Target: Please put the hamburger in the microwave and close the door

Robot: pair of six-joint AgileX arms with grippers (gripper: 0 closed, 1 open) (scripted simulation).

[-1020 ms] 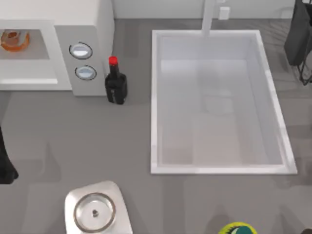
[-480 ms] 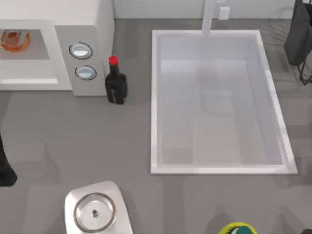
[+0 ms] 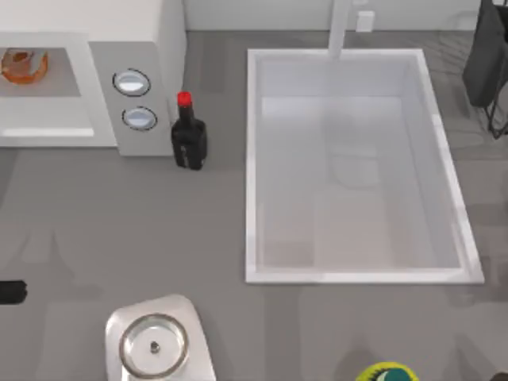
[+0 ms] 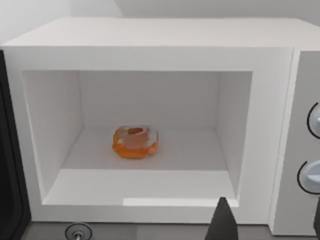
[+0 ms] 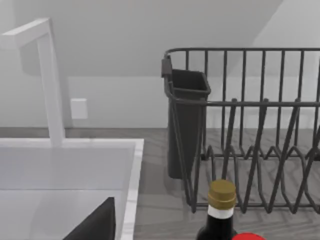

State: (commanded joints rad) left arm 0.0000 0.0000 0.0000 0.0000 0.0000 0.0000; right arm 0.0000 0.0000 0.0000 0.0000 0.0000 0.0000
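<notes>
Low in the left wrist view, my left gripper (image 4: 270, 220) shows two dark fingertips (image 4: 223, 222) set wide apart, holding nothing. Beyond them stands the microwave (image 4: 150, 55), open. Centre frame, the hamburger (image 4: 135, 142) sits flat on the cavity floor, well apart from my fingers; round, no long axis. Door edge (image 4: 9, 190) at far left.

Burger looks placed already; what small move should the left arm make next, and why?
Probably swing the left gripper out toward the open door to start pushing it shut. The hamburger already sits on the floor of the microwave, free of the gripper, and the dark door edge stands open beside the cavity, so closing is what remains.
</notes>
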